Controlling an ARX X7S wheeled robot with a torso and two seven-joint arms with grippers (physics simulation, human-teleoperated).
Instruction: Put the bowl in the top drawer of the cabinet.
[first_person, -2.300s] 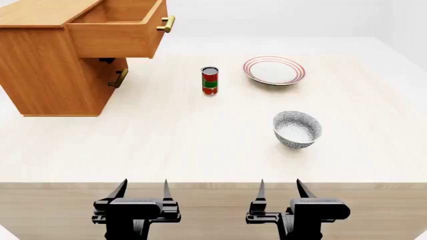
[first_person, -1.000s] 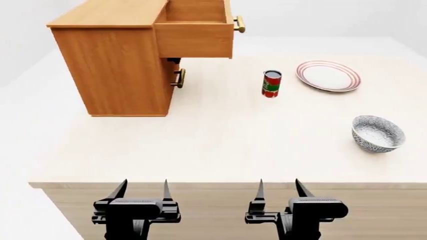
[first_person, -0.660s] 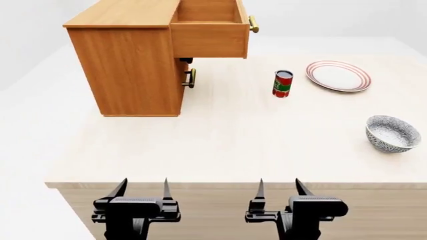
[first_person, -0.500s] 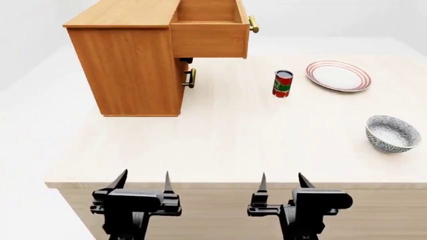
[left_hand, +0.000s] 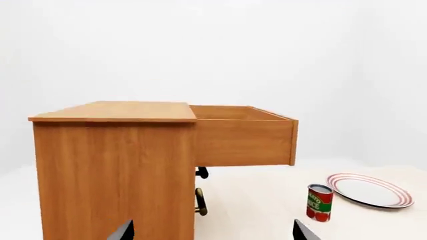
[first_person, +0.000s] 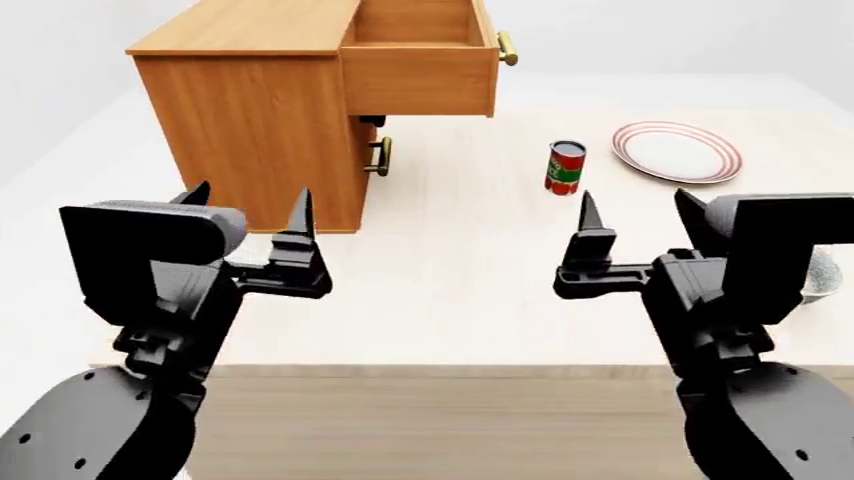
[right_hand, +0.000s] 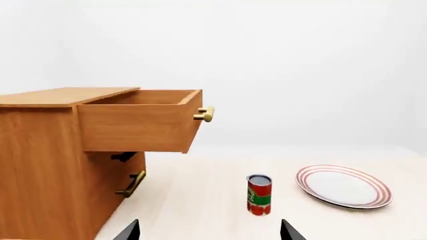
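Now both grippers, left gripper (first_person: 251, 225) and right gripper (first_person: 638, 222), are hovering wide open, holding nothing; beyond them the top drawer (first_person: 419, 62) is standing open; its inside is hidden.

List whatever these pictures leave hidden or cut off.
- The bowl: in the head view only a sliver shows past the right gripper; absent from both wrist views.
- The top drawer: its inside floor is hidden by its own walls in every view.
- The lower drawer's handle: partly hidden by the cabinet in the left wrist view.
- The left gripper: only its tips show in its wrist view.
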